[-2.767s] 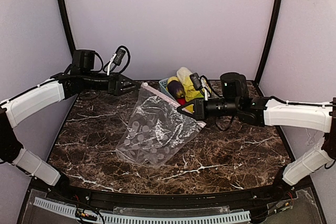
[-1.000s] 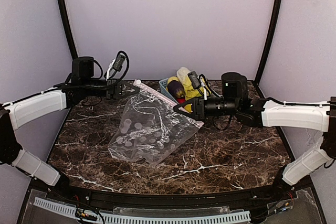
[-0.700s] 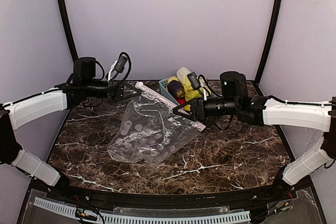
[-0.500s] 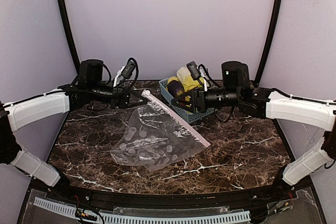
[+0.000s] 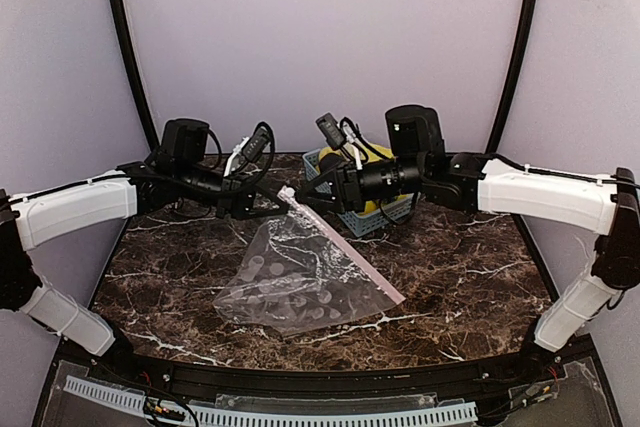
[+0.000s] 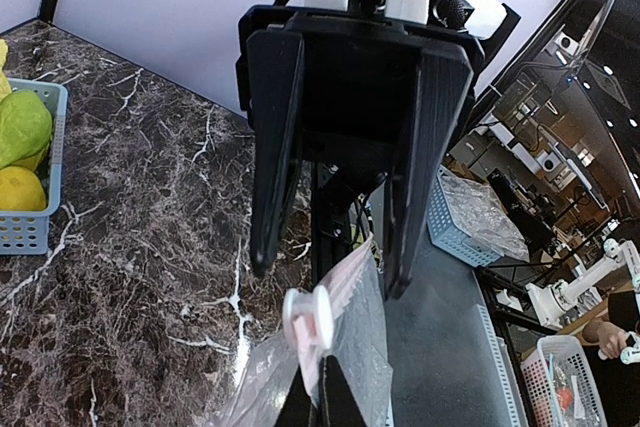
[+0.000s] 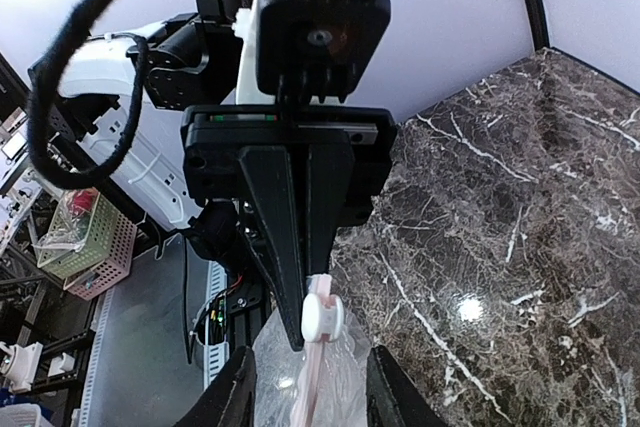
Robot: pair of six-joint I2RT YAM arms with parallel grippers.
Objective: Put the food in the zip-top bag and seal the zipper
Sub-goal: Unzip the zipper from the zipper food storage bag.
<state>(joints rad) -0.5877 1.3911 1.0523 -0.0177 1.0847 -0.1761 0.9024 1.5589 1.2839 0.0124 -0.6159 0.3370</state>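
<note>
The zip-top bag (image 5: 300, 272), clear with white dots, hangs from one raised corner and trails onto the marble table. My left gripper (image 5: 272, 207) (image 6: 318, 399) is shut on the zipper (image 6: 345, 282), the pink strip, just behind its white slider (image 6: 310, 315). Facing it, my right gripper (image 5: 308, 193) (image 7: 310, 397) is open, its fingers (image 7: 236, 387) either side of the strip below the slider (image 7: 322, 315), not touching it. The food sits in the blue basket (image 5: 385, 215): yellow and green pieces (image 6: 20, 132) show. The bag looks empty.
The light blue basket (image 6: 25, 232) stands at the back of the table, partly hidden behind the right arm in the top view. Dark marble table (image 5: 470, 277) with purple walls on three sides.
My right gripper let go of the bag's right edge, opened, and swung left to the slider corner. The freed edge dropped to the table. My left gripper moved right with its corner.
</note>
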